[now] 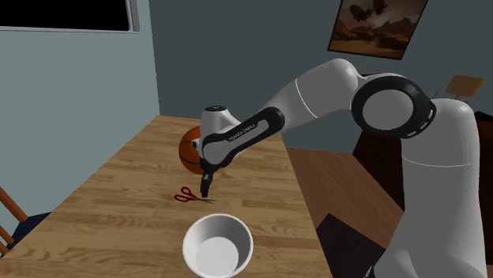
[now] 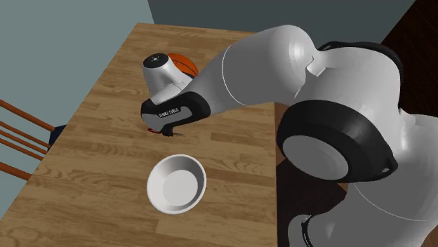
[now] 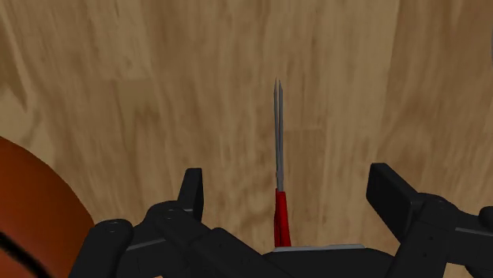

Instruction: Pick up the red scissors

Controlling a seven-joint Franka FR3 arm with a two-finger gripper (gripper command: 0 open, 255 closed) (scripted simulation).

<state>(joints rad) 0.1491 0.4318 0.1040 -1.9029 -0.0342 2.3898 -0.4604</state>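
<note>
The red scissors [image 1: 190, 196] lie flat on the wooden desk [image 1: 118, 182]. Read as a clock face in the shoulder view, their red handles point toward 9 o'clock and their grey blades toward 3 o'clock. The black end effector [image 1: 205, 189] hangs from the white arm, pointing down just over the scissors where the blades meet the handles. Whether its tips touch the desk cannot be told.

In the wrist view the end effector [image 3: 291, 188] is spread wide. One finger stands on each side of the scissors [image 3: 279, 158], and neither finger touches them. The closed blades run straight out between the fingers and away from the hand, and a strip of red handle shows close to the palm.

An orange-brown ball [image 1: 188, 146] rests on the desk near the scissors, at about 12 o'clock from them in the shoulder view. Its curved side [image 3: 31, 213] shows beside one finger in the wrist view. A white bowl [image 1: 229, 233] sits upright at about 5 o'clock from the scissors, well apart from the ball. In the second exterior view the bowl [image 2: 158, 193] lies at 6 o'clock from the hand.
</note>
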